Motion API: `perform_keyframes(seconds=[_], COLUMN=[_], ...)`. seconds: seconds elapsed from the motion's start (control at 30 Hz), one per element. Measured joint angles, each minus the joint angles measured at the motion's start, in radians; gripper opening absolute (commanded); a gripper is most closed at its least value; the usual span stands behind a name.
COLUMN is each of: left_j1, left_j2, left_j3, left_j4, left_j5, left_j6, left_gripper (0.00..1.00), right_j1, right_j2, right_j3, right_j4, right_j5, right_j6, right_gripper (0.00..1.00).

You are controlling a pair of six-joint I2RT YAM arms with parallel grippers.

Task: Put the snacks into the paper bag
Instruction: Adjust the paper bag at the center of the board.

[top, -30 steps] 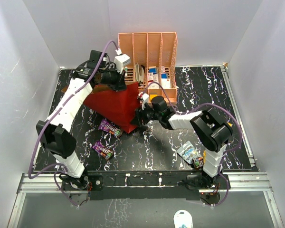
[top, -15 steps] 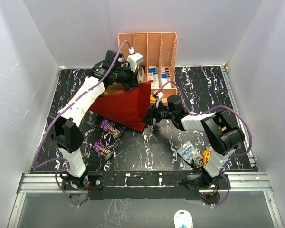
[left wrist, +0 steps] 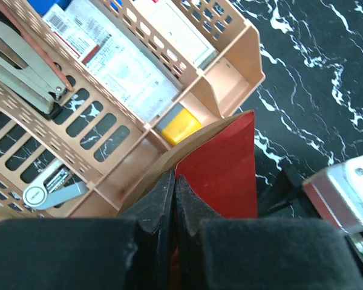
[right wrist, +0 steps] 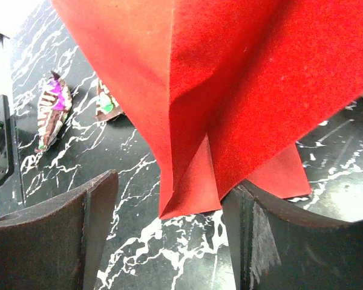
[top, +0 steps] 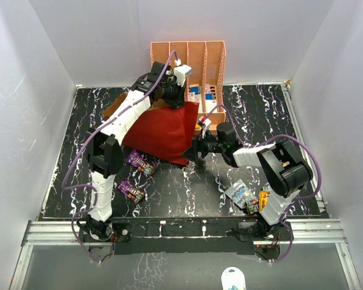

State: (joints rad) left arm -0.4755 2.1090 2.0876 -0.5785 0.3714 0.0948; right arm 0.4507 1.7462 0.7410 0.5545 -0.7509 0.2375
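The dark-red paper bag (top: 163,133) stands tilted at mid-table. My left gripper (top: 180,99) is shut on its upper rim next to the organizer; the left wrist view shows the pads (left wrist: 163,199) pinched on the red and kraft edge (left wrist: 221,169). My right gripper (top: 196,147) is open, its jaws on either side of the bag's lower corner (right wrist: 193,193) without pinching it. Two purple candy wrappers (top: 139,161) (top: 132,190) lie in front of the bag on the left. A blue-grey pouch (top: 239,192) and yellow and dark packets (top: 260,202) lie near the right arm's base. The red chip bag is out of view.
The peach slotted organizer (top: 187,60) with small blue-white boxes (top: 202,96) stands at the back, right behind the bag's rim; it fills the left wrist view (left wrist: 109,121). White walls enclose the table on three sides.
My left gripper has moved right and back toward the organizer, dragging the bag's rim with it. The bag has shifted right and stands more upright. My right gripper has moved slightly right with the bag's corner.
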Motion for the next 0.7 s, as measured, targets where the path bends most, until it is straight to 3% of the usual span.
perform_keyframes(seconds=[0.37, 0.7], left_j1=[-0.003, 0.001], left_j2=[0.095, 0.041], left_j3=[0.117, 0.02], left_j4=[0.002, 0.086], left_j5=[-0.061, -0.006], left_j6=[-0.042, -0.035], left_gripper=[0.0, 0.0], right_j1=[-0.065, -0.105], right_j2=[-0.026, -0.117], right_j3=[0.025, 0.116], right_j4=[-0.101, -0.335], right_j5=[0.079, 0.173], right_j6=[-0.01, -0.108], right_gripper=[0.74, 0.76])
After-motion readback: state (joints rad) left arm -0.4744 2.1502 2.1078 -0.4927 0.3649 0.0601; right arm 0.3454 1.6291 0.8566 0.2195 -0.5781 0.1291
